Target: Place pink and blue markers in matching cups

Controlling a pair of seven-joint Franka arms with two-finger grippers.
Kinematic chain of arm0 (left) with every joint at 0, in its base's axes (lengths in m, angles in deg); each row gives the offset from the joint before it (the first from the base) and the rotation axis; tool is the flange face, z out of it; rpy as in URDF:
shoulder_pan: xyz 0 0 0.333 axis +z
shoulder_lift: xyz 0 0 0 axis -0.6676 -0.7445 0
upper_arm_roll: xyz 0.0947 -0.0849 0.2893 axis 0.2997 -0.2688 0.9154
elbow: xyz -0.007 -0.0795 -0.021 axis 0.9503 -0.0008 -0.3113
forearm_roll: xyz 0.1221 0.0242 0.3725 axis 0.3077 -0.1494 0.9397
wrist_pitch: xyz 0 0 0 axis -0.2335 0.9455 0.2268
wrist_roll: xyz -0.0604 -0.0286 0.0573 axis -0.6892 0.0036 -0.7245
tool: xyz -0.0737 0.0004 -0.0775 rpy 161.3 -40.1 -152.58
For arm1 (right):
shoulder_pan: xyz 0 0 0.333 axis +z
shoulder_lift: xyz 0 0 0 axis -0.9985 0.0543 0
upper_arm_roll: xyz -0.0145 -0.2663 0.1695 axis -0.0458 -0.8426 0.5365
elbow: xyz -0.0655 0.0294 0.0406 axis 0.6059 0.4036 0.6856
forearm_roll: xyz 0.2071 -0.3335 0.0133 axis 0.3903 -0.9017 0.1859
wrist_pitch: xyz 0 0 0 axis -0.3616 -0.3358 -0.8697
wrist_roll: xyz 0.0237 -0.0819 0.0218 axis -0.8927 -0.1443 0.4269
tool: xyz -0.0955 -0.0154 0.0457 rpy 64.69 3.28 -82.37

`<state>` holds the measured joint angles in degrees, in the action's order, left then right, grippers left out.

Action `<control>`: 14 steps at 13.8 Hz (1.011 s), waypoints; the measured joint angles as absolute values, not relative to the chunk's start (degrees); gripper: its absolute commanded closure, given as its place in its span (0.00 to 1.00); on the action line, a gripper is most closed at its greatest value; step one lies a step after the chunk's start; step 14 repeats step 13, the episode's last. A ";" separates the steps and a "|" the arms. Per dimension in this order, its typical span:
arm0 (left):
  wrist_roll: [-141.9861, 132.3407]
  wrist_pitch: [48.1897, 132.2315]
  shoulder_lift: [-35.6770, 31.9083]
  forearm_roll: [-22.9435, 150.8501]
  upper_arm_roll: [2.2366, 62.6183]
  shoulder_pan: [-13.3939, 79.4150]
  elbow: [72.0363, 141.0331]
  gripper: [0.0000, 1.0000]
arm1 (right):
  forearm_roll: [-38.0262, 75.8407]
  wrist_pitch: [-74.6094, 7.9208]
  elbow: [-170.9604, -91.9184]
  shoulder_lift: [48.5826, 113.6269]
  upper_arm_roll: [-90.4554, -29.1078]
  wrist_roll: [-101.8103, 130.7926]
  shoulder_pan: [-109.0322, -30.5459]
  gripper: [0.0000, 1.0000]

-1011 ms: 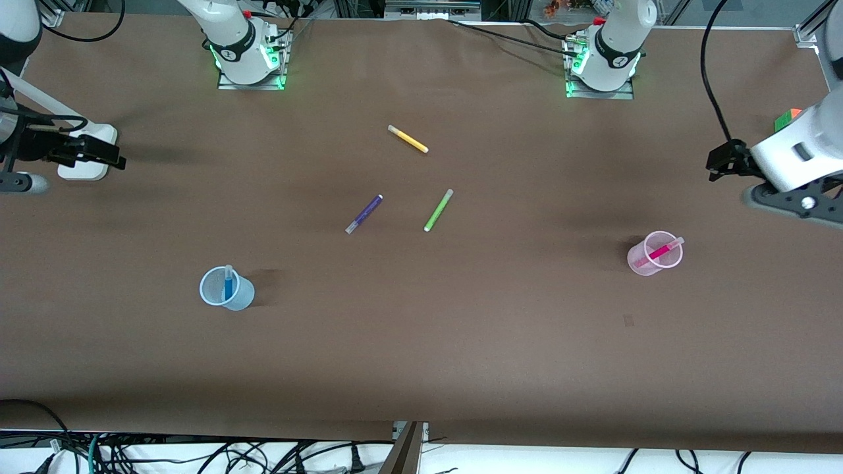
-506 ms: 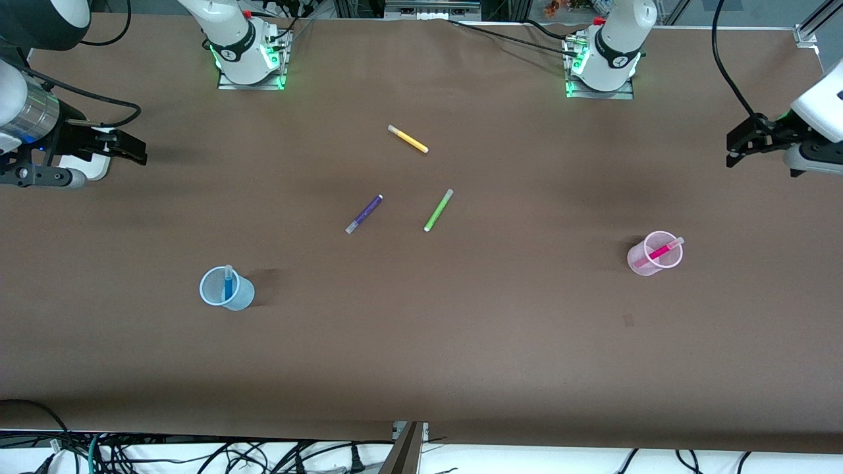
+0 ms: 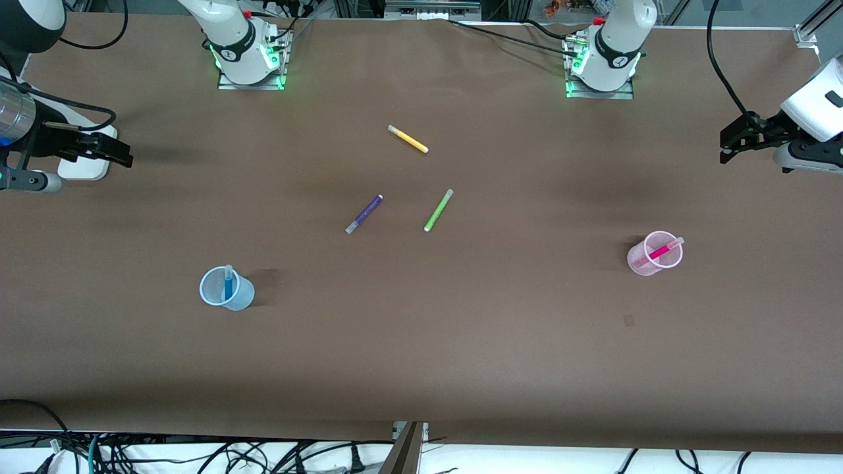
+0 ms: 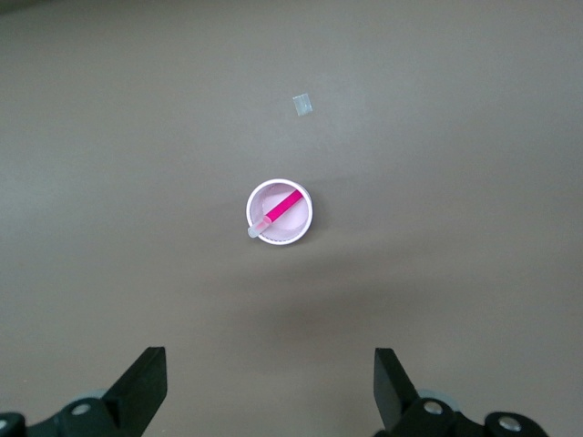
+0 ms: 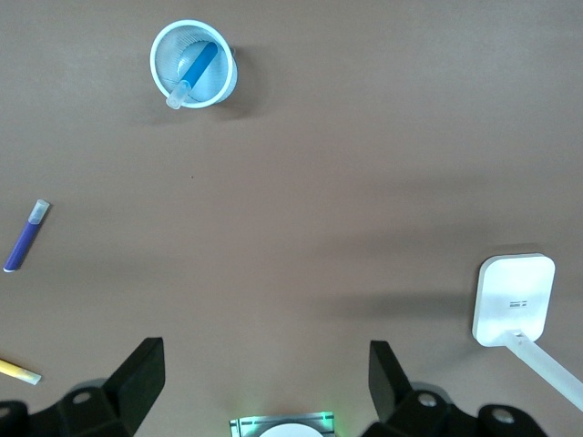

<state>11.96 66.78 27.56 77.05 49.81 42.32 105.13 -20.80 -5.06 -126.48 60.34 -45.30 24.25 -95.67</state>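
Task apparently complete: magenta-pink felt-tip marker [image 3: 660, 251] leans in the pale pink translucent cup [image 3: 653, 253]; blue marker [image 3: 228, 284] in the pale blue cup [image 3: 224, 289]. Left tool [image 3: 726, 146] and right tool [image 3: 125, 155], both released and empty, hang over the desk's [image 3: 500, 342] ends, well apart from their cups.

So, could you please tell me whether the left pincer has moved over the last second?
Yes. In the front view the left pincer, open and empty, has shifted toward the robot bases' edge, away from the pink cup, which has stayed put.
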 measured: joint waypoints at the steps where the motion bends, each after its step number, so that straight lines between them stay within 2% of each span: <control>1: 11.96 66.68 27.55 77.05 49.79 42.26 105.13 0.00 | -20.79 -5.03 -126.47 60.40 -45.30 24.25 -95.67 0.01; 14: 11.87 66.15 26.91 77.05 50.01 42.17 104.84 0.00 | -20.78 -4.05 -126.43 60.66 -45.30 24.27 -95.64 0.01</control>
